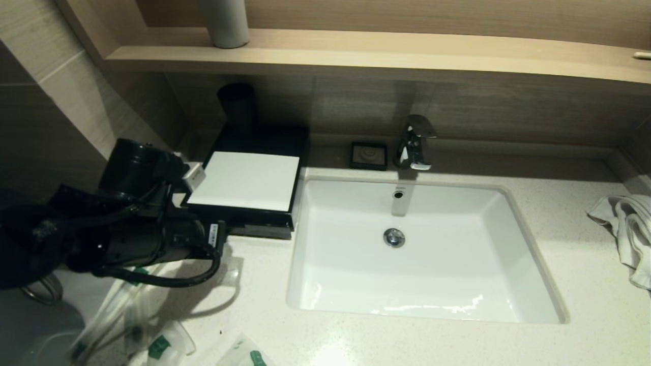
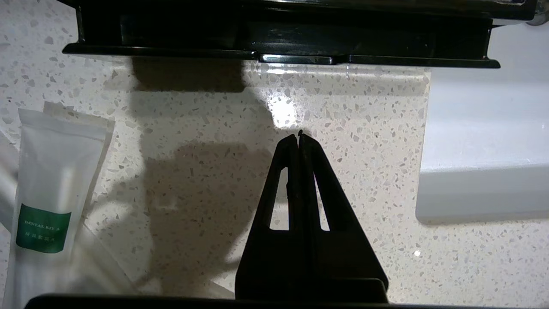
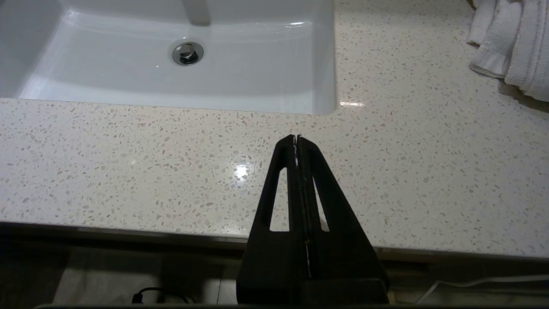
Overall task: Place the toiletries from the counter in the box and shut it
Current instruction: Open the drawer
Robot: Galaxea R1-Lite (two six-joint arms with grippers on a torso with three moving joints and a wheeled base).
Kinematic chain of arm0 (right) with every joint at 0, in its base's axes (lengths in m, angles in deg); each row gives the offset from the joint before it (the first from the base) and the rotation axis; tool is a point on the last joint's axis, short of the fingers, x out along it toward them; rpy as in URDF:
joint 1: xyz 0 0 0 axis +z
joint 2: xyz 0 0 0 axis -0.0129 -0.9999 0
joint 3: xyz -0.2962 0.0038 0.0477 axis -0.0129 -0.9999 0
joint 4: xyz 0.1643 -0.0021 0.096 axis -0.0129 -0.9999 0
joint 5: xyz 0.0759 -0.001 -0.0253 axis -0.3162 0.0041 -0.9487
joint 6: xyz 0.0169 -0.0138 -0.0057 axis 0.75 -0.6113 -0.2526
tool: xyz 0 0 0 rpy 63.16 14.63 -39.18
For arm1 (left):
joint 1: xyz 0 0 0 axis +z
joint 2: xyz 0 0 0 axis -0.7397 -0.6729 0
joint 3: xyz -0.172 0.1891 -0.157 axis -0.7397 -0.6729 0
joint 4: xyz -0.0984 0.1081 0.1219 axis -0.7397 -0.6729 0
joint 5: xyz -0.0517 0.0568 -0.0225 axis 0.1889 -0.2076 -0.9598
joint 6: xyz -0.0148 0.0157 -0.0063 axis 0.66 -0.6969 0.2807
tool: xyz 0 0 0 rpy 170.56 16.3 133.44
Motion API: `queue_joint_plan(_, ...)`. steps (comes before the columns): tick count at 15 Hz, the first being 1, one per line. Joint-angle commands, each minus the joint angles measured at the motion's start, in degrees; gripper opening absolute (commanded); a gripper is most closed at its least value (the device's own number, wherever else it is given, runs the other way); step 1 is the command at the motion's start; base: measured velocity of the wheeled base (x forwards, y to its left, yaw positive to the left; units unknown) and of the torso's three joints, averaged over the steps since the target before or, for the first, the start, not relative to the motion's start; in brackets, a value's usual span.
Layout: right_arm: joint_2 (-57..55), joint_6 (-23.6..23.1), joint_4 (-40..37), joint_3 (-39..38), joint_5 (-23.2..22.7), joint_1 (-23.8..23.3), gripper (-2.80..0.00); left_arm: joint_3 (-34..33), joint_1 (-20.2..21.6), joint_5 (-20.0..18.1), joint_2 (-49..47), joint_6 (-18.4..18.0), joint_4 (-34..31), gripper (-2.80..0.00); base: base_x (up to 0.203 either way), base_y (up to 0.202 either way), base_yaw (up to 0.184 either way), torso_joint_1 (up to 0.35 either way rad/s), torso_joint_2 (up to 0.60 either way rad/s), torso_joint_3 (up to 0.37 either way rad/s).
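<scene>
The box (image 1: 245, 181), a low black case with a white top panel, stands on the counter (image 1: 585, 284) left of the sink. Its black front (image 2: 279, 40) faces my left gripper (image 2: 299, 135), which hovers shut and empty over bare counter a short way before it. The left arm (image 1: 147, 239) shows in the head view in front of the box. Several toiletries lie at the counter's near left: a green-labelled sachet (image 2: 47, 193), short pouches (image 1: 165, 345) and long thin sachets (image 1: 114, 305). My right gripper (image 3: 297, 137) hangs shut and empty over the counter's front edge, before the sink.
The white sink (image 1: 529, 274) fills the middle, with a chrome tap (image 1: 414, 142) behind it. A small black square dish (image 1: 368, 155) sits beside the tap. A white towel (image 1: 625, 223) lies far right. A wooden shelf (image 1: 356, 51) overhangs the back wall.
</scene>
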Motion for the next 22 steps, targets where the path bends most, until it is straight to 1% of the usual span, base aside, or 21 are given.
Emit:
queue_joint_plan(1,0.0,0.0,0.0,0.0,0.0,0.0,-2.80,0.1,-0.3,1.3,-1.4,0.3,1.7,-2.80,0.000,0.000,0.000,0.000,0.00,0.000)
queue_joint_plan(3,0.0,0.0,0.0,0.0,0.0,0.0,-2.80,0.0,-0.3,5.5,-3.3,0.4,5.2,-2.80,0.000,0.000,0.000,0.000,0.00,0.000)
queue_joint_plan(4,0.0,0.0,0.0,0.0,0.0,0.0,-2.80,0.0,-0.3,6.7,-3.9,0.6,6.9,-2.80,0.000,0.000,0.000,0.000,0.00,0.000)
queue_joint_plan(9,0.0,0.0,0.0,0.0,0.0,0.0,-2.80,0.0,-1.5,6.8,-4.7,3.2,9.0,-2.80,0.000,0.000,0.000,0.000,0.00,0.000)
queue_joint_plan(22,0.0,0.0,0.0,0.0,0.0,0.0,-2.80,0.0,-1.6,6.9,-7.4,3.2,13.4,-2.80,0.000,0.000,0.000,0.000,0.00,0.000)
